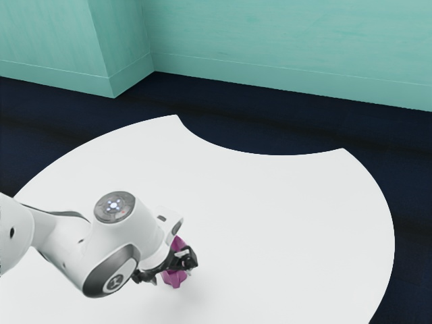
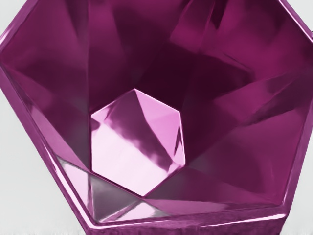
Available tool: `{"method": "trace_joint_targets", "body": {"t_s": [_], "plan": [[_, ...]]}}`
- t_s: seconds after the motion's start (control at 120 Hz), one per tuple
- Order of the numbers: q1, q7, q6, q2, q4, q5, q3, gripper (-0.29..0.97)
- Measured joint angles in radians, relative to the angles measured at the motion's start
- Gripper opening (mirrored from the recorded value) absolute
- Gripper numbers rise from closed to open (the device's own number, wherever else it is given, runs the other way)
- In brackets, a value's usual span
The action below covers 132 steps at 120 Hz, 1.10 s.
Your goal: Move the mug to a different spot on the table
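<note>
Reaching in from the exterior view's lower left, the white arm (image 1: 115, 250) bends down over the round white table (image 1: 283, 223), and its black gripper (image 1: 178, 264) sits right on top of the purple mug (image 1: 175, 279). The mug is in the part of the table nearest the exterior view's lower edge, left of centre and well away from the notch in the far rim. The hand hides much of the mug, so whether the claw is clenched on it or loose around it cannot be told, nor whether the mug stands on the tabletop or is just off it. The wrist view looks straight down into the mug (image 2: 146, 98), with its faceted magenta walls sloping to a pale hexagonal bottom (image 2: 139, 142). A dark floor (image 1: 61, 115) and teal walls (image 1: 283, 40) lie beyond the table.
</note>
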Motion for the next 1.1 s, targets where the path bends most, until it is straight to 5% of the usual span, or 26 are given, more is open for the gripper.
{"method": "trace_joint_targets", "body": {"t_s": [0.417, 0.742, 1.1], "plan": [[0.045, -0.010, 0.000, 0.001, 0.018, -0.012, -0.046, 0.47], [0.054, 0.000, -0.012, 0.000, 0.023, -0.008, -0.046, 0.17], [0.063, 0.005, -0.031, -0.014, 0.031, -0.008, -0.053, 0.04]]}}
